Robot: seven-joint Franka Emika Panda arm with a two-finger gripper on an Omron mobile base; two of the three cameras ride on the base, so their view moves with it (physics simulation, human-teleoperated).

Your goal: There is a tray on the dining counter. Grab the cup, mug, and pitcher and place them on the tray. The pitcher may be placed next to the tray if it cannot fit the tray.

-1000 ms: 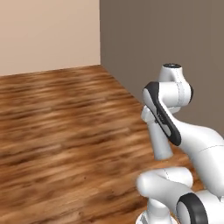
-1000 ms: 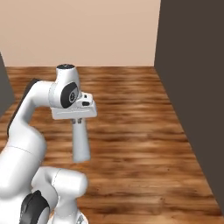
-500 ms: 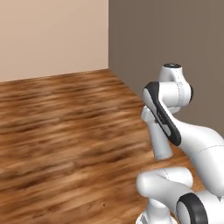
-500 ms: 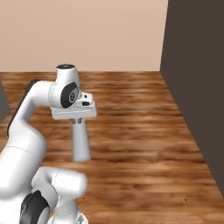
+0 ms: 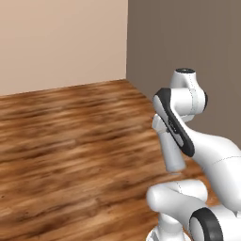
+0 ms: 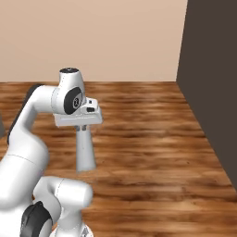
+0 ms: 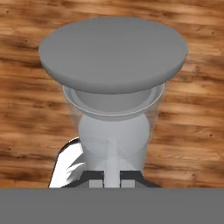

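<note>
My gripper is shut on the neck of the tall grey pitcher, which hangs upright below the hand, above the wooden floor. From the left base view the pitcher shows under the gripper, close in front of my own base. In the hand view the pitcher's round grey end and clear-looking body fill the middle, with the gripper clamped on it at the bottom edge. The tray, the dining counter, the cup and the mug are out of view.
Bare wooden floor stretches ahead of the base. A beige wall stands at the back. A dark grey-brown wall closes off the right side, meeting the beige one at a corner.
The whole scene has slid to the right in both base views, so the camera has moved with the base. The arm keeps the same pose, still holding the pitcher.
</note>
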